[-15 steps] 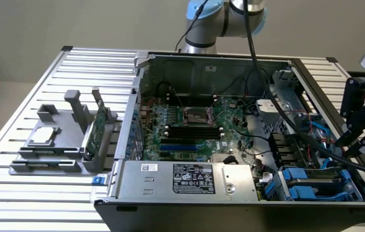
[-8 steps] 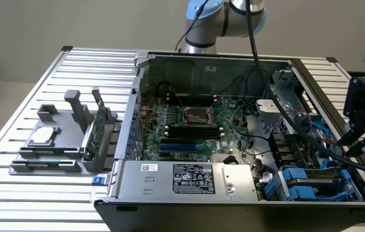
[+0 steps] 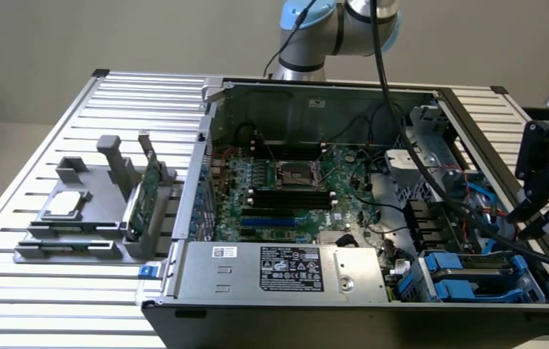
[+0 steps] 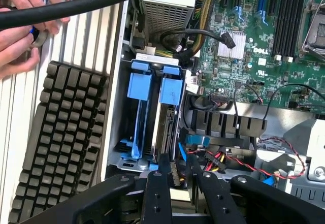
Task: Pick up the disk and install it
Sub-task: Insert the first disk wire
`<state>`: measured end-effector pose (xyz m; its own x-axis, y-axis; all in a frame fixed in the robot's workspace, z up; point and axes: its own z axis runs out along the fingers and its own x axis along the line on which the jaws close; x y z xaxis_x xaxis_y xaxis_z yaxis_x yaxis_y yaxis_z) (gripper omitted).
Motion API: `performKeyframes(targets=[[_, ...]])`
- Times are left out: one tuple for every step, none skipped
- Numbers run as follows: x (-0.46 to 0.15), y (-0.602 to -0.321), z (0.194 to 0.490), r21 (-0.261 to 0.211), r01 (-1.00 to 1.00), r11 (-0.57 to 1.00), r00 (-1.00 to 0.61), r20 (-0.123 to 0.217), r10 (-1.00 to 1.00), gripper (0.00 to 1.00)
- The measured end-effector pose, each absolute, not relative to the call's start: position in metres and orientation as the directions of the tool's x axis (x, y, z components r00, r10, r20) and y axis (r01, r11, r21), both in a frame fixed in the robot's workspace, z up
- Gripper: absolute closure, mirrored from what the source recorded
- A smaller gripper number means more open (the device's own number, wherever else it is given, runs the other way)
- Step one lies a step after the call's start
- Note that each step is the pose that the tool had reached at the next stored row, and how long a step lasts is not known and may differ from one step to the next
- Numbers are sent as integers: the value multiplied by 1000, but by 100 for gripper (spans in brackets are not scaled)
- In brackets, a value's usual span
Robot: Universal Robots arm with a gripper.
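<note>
Seemingly the job is well along. The disk (image 4: 165, 130) stands on edge in the drive bay of the open case (image 3: 323, 86), at the case corner nearest the tabletop's (image 3: 51, 291) near edge, on the exterior view's right. Its blue rails line up beside 1 neighbouring blue carrier (image 4: 138, 92), so I judge the carrying part done. What I can't settle is whether it is pushed fully home or cabled up, because the end nearest me is partly hidden.

My hand (image 4: 176, 164) hangs directly over that near end of the disk. In the exterior view it sits above the case's right wall (image 3: 529, 222). It is most likely gripping something, but I cannot tell whether that is the disk.

Room is tight here. The bay's sheet-metal walls close in on 2 sides of the disk. A bundle of red wires (image 4: 238, 163) and black connectors lies just beside it, toward the motherboard (image 4: 264, 41). A thick black hose (image 4: 91, 5) crosses above, and the power supply (image 3: 284, 270) blocks the case's near wall.

Outside the case wall the tabletop's slats carry a black keyboard (image 4: 56, 148). A person's hands (image 4: 20, 26) rest near it, well apart from me. As far as I can judge, the only open way is straight up.
</note>
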<state>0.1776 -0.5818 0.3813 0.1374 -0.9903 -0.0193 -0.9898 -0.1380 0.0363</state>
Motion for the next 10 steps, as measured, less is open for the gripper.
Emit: performKeyframes(targets=[[178, -582, 381, 34, -989, -141, 141, -19, -990, 73], [178, -581, 380, 32, -989, -145, 145, -19, -989, 73], [178, -581, 379, 29, -988, -150, 150, -18, -989, 73], [178, -580, 378, 27, -987, -156, 155, -18, -988, 73], [177, -579, 376, 27, -987, -161, 161, -18, -987, 73], [177, -579, 375, 27, -986, -167, 167, -17, -986, 73], [177, -578, 374, 27, -984, -173, 173, -17, -985, 73], [176, -577, 373, 26, -983, -179, 179, -17, -984, 73], [176, -576, 372, 26, -982, -185, 185, -17, -983, 73], [176, -576, 371, 26, -981, -190, 190, -16, -982, 73]])
